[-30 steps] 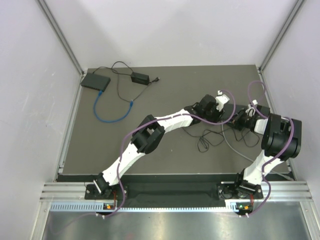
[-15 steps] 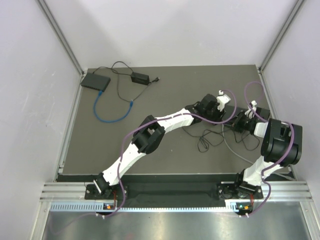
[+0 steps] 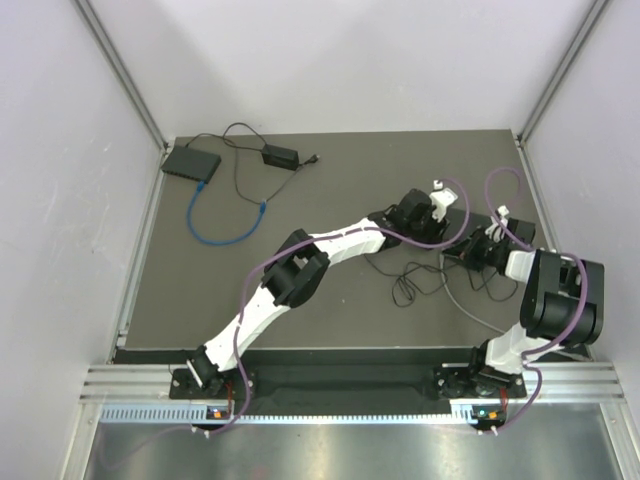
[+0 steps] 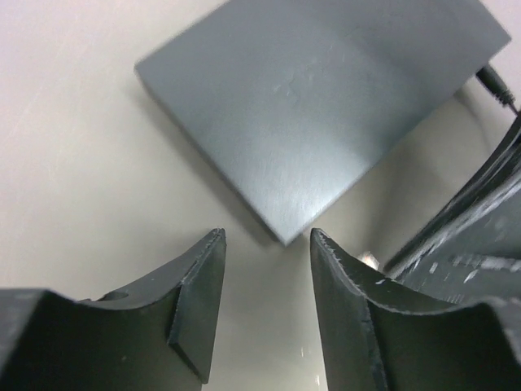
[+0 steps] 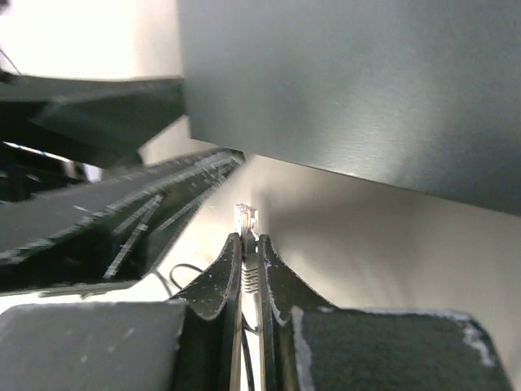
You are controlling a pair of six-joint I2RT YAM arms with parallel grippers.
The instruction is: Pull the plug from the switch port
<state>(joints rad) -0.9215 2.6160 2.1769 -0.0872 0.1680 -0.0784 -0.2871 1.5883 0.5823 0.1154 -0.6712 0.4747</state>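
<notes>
Plug (image 5: 245,218) on its cable sits pinched between the pressed-together fingers of the right gripper (image 5: 248,239), its clear tip just beside the grey switch (image 5: 366,90), while the left gripper (image 4: 267,238) hovers, fingers spread, over the switch's corner.

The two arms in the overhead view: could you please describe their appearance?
The left arm and right arm have white link shells, bulky black joints and a purple cable looped along each. The left gripper and right gripper have dark, curved, scuffed fingers.
</notes>
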